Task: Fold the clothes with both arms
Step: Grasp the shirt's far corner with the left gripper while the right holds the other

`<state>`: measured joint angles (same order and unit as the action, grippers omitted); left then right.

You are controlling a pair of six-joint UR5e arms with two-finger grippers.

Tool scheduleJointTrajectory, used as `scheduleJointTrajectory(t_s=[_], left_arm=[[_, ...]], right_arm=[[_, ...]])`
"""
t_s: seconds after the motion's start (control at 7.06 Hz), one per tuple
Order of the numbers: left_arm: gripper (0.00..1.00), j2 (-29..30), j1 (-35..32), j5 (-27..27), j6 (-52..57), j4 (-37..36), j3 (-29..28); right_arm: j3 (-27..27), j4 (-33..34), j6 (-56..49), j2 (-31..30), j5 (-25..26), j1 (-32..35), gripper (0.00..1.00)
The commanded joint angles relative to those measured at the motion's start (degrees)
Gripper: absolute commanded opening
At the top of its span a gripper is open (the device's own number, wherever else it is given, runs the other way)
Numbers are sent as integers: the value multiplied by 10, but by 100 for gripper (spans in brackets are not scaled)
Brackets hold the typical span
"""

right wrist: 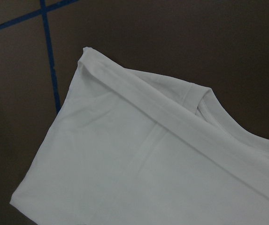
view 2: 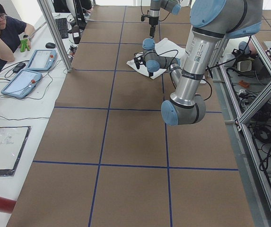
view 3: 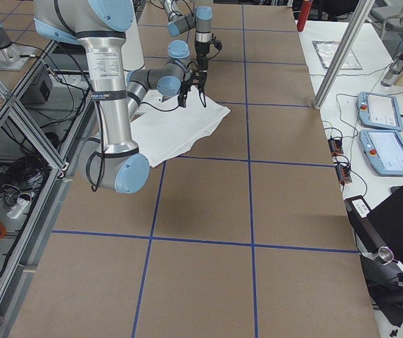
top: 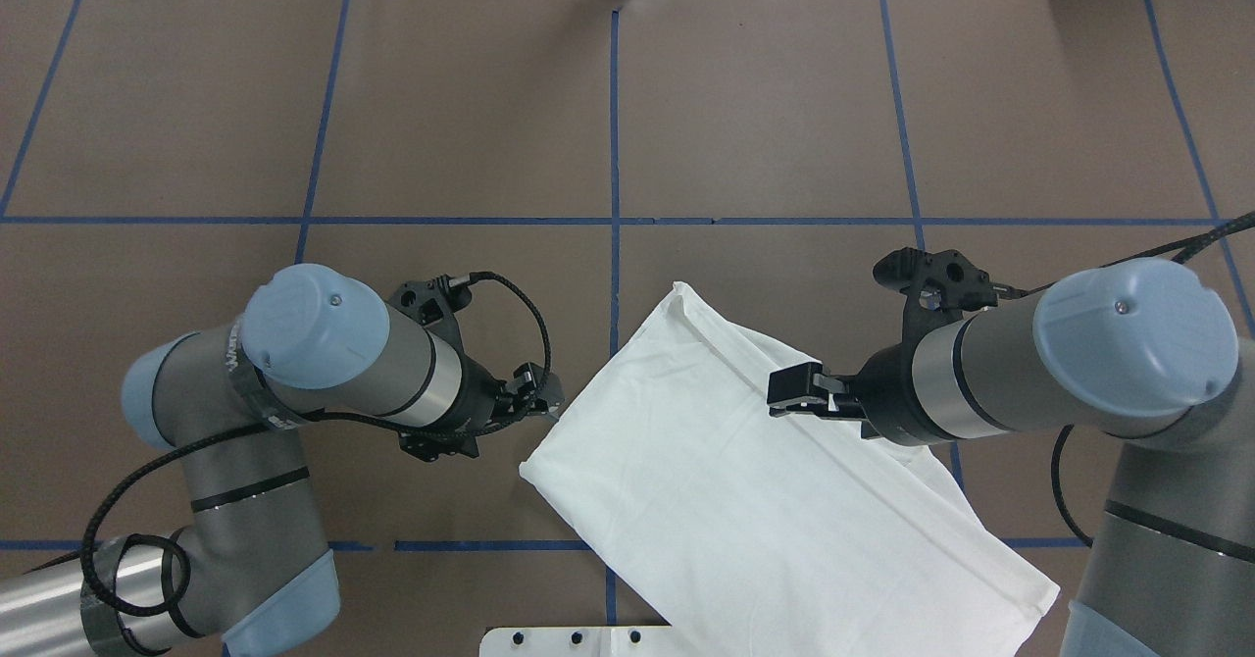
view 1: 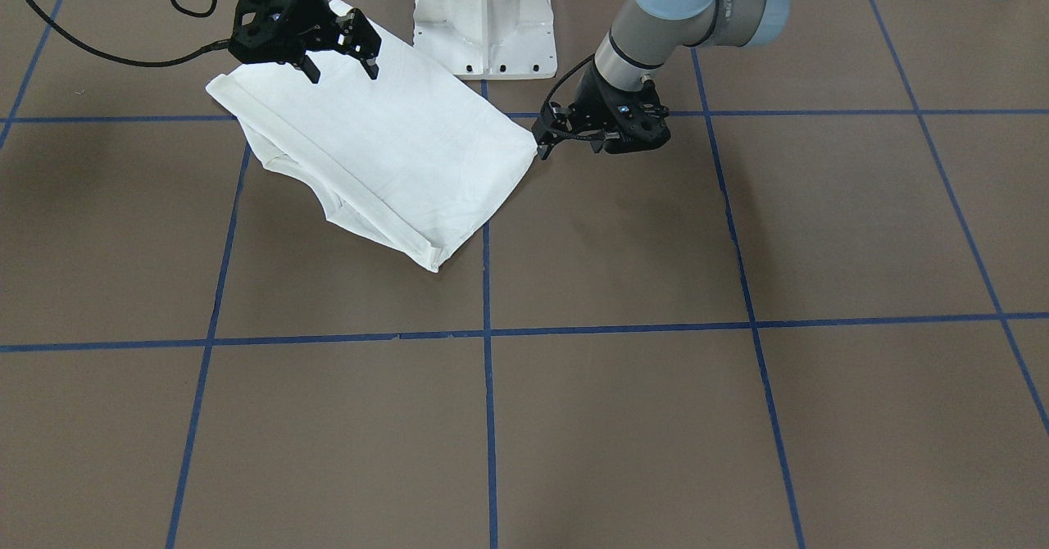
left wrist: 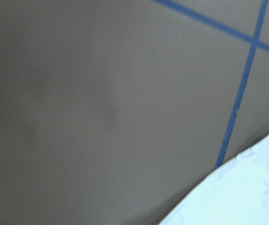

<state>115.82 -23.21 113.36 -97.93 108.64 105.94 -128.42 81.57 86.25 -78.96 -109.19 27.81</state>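
Lettering on left arm (top: 392, 368) unreadable; folded white T-shirt (top: 745, 520) lies on table (top: 441, 98).

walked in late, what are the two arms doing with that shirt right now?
The white T-shirt lies on the table, already folded into a rough rectangle. The right gripper hangs well above one end of it with its fingers spread, holding nothing. The left gripper is down low at a corner on the opposite side. It does not have the cloth pinched.
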Motion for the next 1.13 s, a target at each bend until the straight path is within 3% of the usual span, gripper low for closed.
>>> scheduleJointTrajectory(t_s=[0.0,0.28,0.57,0.99], left_arm=[[99,10,29,-9,-19,17,-40],[96,18,29,-17,-22,64,-87],[80,23,28,-17,-24,64,-84],[78,27,29,-16,-28,55,-82]], right_arm=[[4,0,0,7,2,24,100],[4,0,0,7,1,30,100],[2,0,0,7,-2,35,100],[2,2,0,7,-8,44,100]])
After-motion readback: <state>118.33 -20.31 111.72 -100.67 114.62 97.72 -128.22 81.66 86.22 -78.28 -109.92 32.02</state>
